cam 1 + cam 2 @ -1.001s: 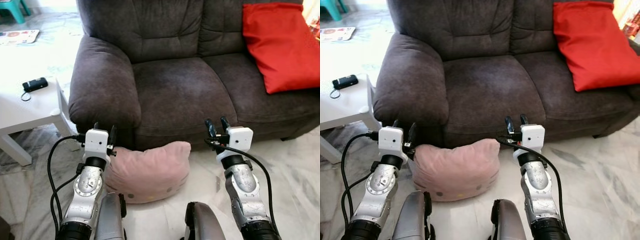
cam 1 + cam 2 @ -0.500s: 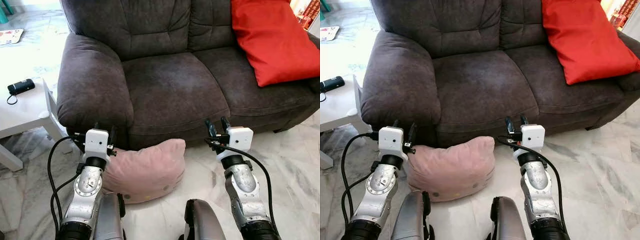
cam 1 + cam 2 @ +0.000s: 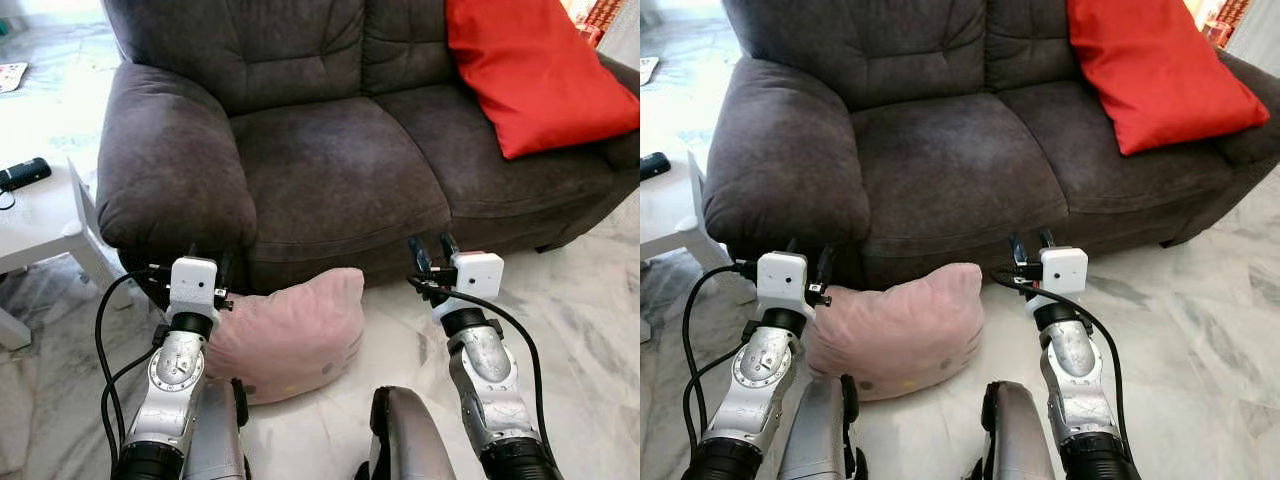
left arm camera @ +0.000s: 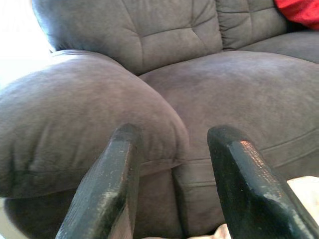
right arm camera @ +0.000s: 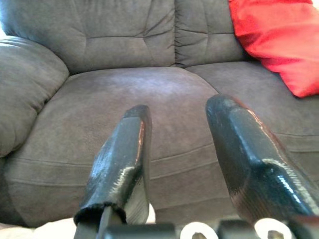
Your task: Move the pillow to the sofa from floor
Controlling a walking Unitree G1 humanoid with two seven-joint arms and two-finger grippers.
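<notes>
Left eye view: the pink pillow (image 3: pixel 290 330) lies on the marble floor (image 3: pixel 590 300), pressed against the front of the dark grey sofa (image 3: pixel 330 170), between the two raised arms. The left gripper (image 3: pixel 208 262) and the right gripper (image 3: pixel 430 250) hang above it, fingers parted, holding nothing. A red cushion (image 3: pixel 525 70) fills the sofa's right seat. Judging from this, both arms should drop lower and close in on the pillow's two flanks, squeezing evenly so the soft bulk doesn't slip, then lift clear of the seat edge toward the bare left cushion.
</notes>
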